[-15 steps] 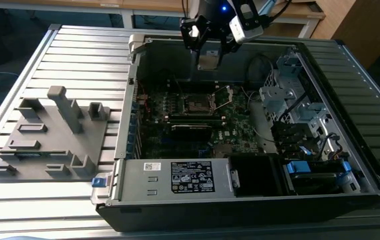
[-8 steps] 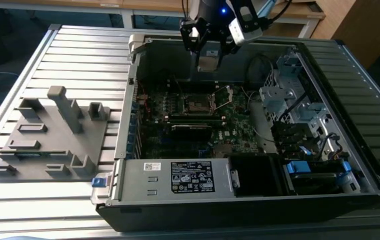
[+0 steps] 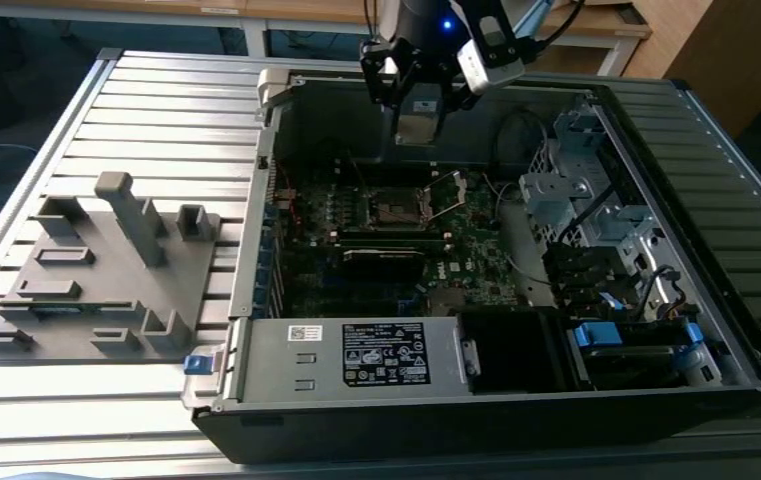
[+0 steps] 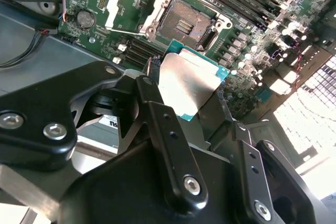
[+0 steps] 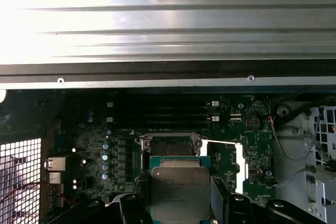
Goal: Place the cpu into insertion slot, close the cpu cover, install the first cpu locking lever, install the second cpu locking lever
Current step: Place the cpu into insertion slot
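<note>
We see the cpu (image 4: 189, 80) dull silver-grey on top, edged in teal-green, and the gripper (image 4: 184, 95) matte black. The motherboard (image 3: 474, 245) is dark green, the cpu cover (image 4: 116, 3) shiny silver. At the exterior view's left, the fixture (image 3: 100, 290) is plain grey and the table (image 3: 167, 110) silver with ribbed stripes.

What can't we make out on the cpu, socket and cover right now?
- cpu rear part: first wrist view, cut off by the picture's edge.
- socket near side: first wrist view, hidden behind the cpu.
- cpu side edges: second wrist view, covered by the claw.
- cpu cover hinge: exterior view, too small.
</note>
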Motion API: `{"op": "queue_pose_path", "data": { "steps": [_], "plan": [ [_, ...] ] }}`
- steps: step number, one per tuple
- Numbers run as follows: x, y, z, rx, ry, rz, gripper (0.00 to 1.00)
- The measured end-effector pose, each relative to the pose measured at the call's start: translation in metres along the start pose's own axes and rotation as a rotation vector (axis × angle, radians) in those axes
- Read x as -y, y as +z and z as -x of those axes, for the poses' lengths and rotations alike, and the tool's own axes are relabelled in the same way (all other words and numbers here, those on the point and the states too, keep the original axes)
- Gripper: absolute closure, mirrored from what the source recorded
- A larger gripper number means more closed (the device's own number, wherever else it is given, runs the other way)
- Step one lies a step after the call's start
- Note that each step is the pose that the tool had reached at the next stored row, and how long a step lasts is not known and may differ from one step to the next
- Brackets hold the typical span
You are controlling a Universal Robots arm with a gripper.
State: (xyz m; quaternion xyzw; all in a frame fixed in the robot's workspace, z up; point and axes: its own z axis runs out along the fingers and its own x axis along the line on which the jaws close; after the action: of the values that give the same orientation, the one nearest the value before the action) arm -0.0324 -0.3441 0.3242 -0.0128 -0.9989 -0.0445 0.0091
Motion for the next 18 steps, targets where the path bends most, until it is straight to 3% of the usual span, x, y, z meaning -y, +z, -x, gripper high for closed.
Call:
{"op": "queue_pose_path", "data": {
  "steps": [18],
  "plan": [
    [0.0006, 0.0072, 0.0001, 0.0000, 0.000, -0.0021, 0.46]
  ]
}}
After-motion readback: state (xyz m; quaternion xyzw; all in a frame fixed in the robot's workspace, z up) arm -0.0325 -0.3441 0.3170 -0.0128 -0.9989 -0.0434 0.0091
